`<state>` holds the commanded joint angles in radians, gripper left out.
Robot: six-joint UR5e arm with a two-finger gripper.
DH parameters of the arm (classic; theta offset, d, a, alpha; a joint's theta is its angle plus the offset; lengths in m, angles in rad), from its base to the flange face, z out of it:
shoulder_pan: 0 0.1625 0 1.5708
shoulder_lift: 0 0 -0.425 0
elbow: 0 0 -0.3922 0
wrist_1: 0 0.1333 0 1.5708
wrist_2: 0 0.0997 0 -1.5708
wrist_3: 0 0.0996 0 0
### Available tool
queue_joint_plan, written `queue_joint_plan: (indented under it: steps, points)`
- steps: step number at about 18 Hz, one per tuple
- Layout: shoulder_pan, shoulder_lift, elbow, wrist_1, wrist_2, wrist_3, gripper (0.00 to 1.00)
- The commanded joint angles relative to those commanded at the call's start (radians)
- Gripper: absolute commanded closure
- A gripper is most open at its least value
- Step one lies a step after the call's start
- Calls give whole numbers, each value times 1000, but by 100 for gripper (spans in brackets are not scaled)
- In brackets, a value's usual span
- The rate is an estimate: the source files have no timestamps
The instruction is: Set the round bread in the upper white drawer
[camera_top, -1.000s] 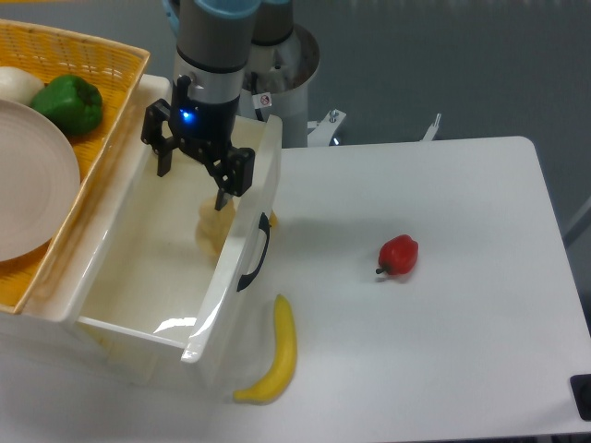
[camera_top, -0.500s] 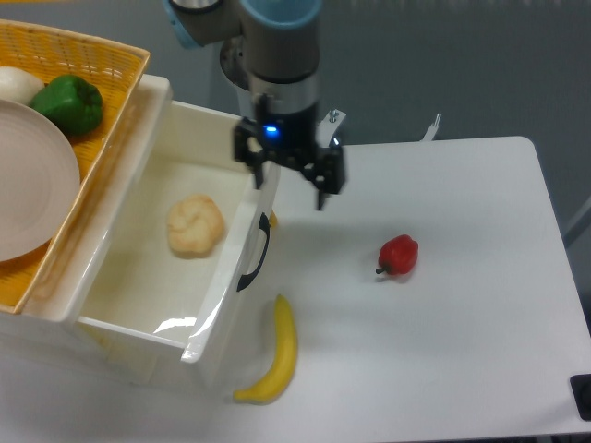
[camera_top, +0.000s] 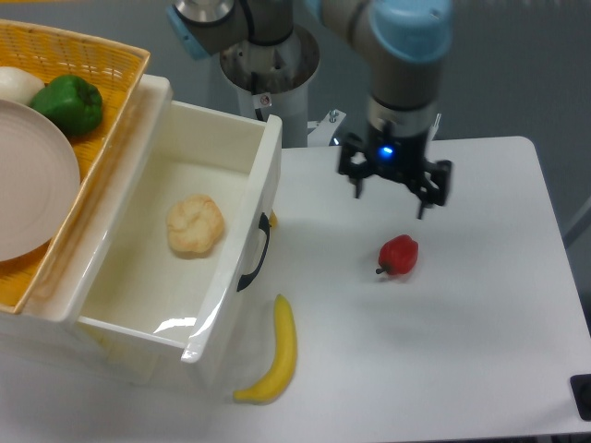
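The round bread [camera_top: 195,224], a pale tan lumpy bun, lies on the floor of the upper white drawer [camera_top: 125,305], which stands pulled open with its dark handle on the front panel. My gripper [camera_top: 390,197] hangs over the table to the right of the drawer, high above the red pepper. Its fingers are spread apart and hold nothing.
A red pepper [camera_top: 399,255] lies on the white table right of centre. A banana [camera_top: 277,353] lies in front of the drawer. At the far left a yellow woven basket [camera_top: 102,111] holds a green pepper [camera_top: 69,103], a plate [camera_top: 28,180] and a white round item [camera_top: 17,83].
The gripper let go of the bread in the drawer and swung right across the table to a spot above the red pepper. The bread now rests in the drawer.
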<state>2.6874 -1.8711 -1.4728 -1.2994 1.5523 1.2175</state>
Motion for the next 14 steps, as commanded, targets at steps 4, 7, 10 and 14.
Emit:
queue_joint_plan:
  steps: [4, 7, 10, 14]
  points:
    - [48, -108, 32, 35, 26, 108, 0]
    - [69, -151, 34, 63, 32, 142, 0]
    - [92, -206, 49, 115, 34, 143, 0]
    - [118, -276, 92, 157, 34, 204, 0]
